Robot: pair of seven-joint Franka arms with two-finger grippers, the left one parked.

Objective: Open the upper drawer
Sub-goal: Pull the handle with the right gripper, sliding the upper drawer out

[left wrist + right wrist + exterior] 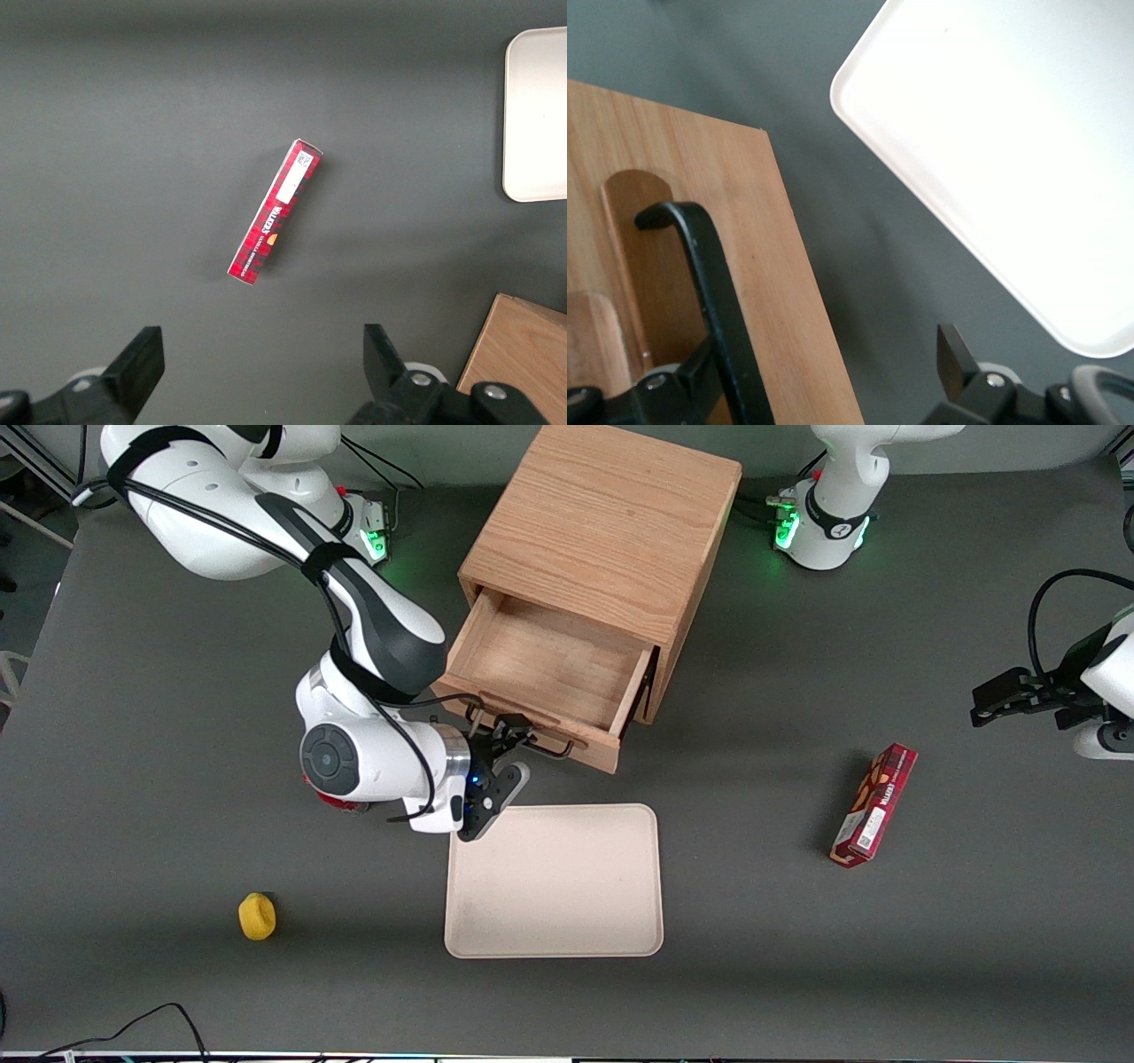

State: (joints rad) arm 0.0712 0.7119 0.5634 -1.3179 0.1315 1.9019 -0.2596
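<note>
Yellow object (257, 916) nearest front camera on grey bench (133, 779). Farther back, beige tray (554, 880); red box (873, 805) toward parked arm's end. My gripper (512, 737) just above tray's edge, at black handle (532, 737) of upper drawer (545, 682), fingers spread, handle bar between them, one finger touching bar. Drawer pulled well out of oak cabinet (602, 531), inside bare.

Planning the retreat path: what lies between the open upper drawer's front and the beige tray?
In the front view, only the gripper at the upper drawer handle; otherwise bare dark table up to the tray.
</note>
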